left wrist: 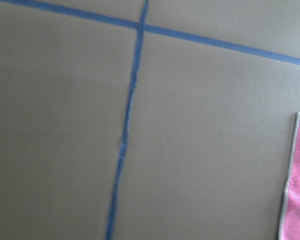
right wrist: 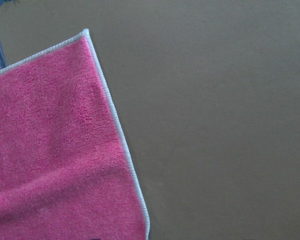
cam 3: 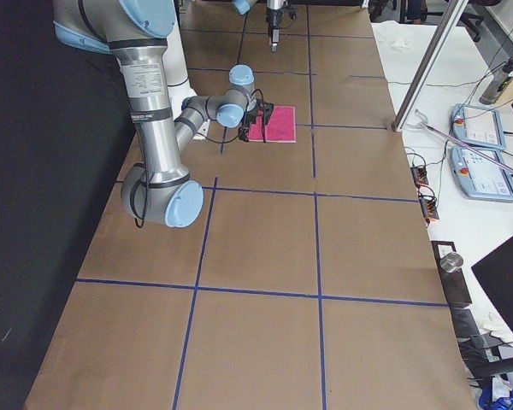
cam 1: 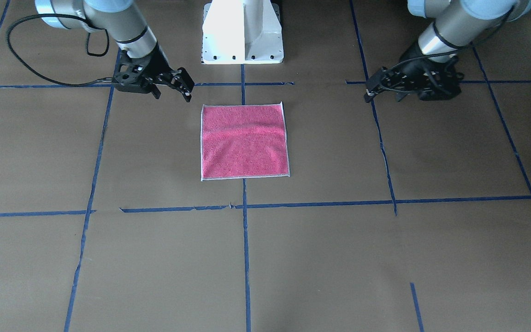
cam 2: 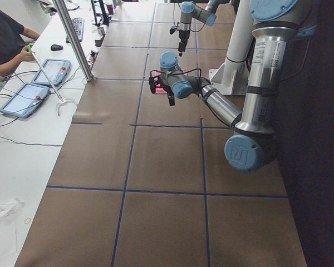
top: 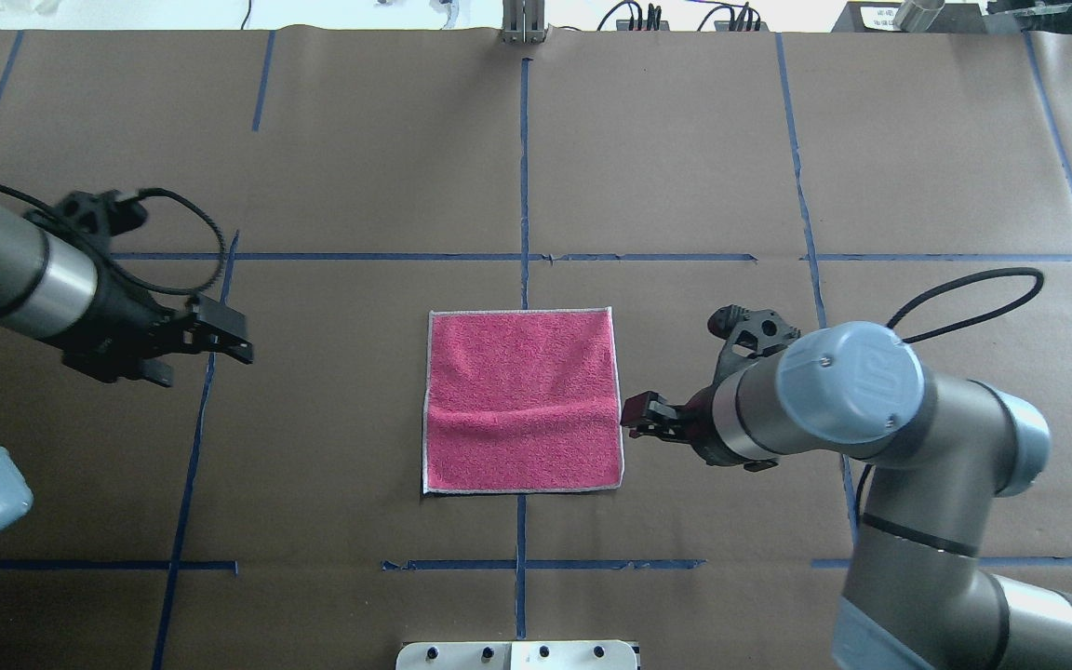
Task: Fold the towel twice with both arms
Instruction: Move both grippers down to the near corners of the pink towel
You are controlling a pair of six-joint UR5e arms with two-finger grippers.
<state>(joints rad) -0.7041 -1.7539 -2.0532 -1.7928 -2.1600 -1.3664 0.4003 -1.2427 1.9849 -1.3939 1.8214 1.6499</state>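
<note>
**A:** Towel (top: 522,400) lies flat, pink face up, mid-surface (top: 359,140). It straddles the centre tape line (top: 524,186), just ahead of the pedestal (cam 1: 242,32). I'd say no fold has been made yet.

**B:** End effectors?

**A:** The right end effector (top: 634,417) is just beside the towel's right edge, fingers parted, holding nothing. The left end effector (top: 236,340) is well apart from the left edge. Its fingers look wide open, and it's empty too.

**B:** So an asymmetric start. Risk?

**A:** That's the main one. If the right one grabs and lifts before the left arrives, the cloth skews or drags sideways and the fold line goes crooked.

**B:** Grasp itself?

**A:** The edge lies flush on the surface. Come in too high and the fingers close on air or only the stitched border, and it slips out mid-lift. Come in too low and they dig into the brown paper covering and could tear or bunch it.

**B:** Anything in the cloth?

**A:** A shallow crease (top: 522,416) runs across it, edge to edge. Terry is floppy, so it will probably hinge along that crease instead of the true midline, leaving the edges offset. Unequal lift heights would add a twist.

**B:** And the second fold?

**A:** Any offset carries over, and the doubled layer is thicker, so the risk is pinching only the top ply.
</note>
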